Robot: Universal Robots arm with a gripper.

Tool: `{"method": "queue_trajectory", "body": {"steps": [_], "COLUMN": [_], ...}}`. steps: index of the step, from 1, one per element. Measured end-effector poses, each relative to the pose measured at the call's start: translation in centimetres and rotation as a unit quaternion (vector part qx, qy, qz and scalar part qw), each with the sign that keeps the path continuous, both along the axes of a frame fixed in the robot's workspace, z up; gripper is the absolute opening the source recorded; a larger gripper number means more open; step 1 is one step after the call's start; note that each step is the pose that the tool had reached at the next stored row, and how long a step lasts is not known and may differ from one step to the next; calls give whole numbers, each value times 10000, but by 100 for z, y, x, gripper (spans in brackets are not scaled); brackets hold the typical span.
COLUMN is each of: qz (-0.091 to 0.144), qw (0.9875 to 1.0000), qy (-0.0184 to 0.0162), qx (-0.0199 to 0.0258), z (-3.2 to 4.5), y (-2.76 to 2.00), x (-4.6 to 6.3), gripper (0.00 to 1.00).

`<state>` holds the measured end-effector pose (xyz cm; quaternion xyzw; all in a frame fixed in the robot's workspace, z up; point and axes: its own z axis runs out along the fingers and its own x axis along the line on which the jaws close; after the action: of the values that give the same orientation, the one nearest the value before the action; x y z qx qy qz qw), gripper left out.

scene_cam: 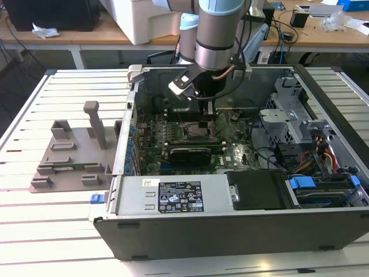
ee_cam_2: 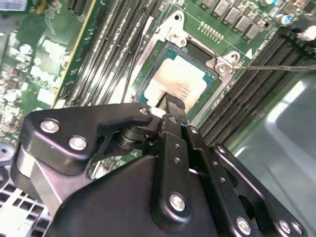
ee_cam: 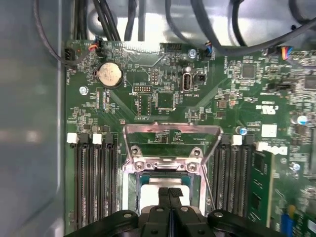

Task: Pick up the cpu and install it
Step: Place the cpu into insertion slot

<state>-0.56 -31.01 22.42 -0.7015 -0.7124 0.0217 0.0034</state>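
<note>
The cpu, a small square chip with a pale silver-white top, lies flat in the motherboard socket inside the open computer case. In the first wrist view its pale top shows below the raised metal load plate. My gripper hangs straight over the socket, deep in the case. Its black fingers are pressed together, and their tip sits at the edge of the cpu's top. Whether the tip touches the chip I cannot tell. Nothing is held between the fingers.
Black memory slots flank the socket, with a green memory stick in one. A coin battery and cables lie beyond. The drive cage and power supply crowd the case. A grey fixture stands outside.
</note>
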Motion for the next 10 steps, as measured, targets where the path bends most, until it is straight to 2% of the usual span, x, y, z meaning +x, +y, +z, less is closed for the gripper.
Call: {"method": "queue_trajectory", "body": {"steps": [5,10], "qz": [0,0], "qw": [10000,10000], "qy": [0,0], "qx": [-4,-5], "z": [169,221], "y": [0,0], "x": [0,0], "gripper": [11,11]}}
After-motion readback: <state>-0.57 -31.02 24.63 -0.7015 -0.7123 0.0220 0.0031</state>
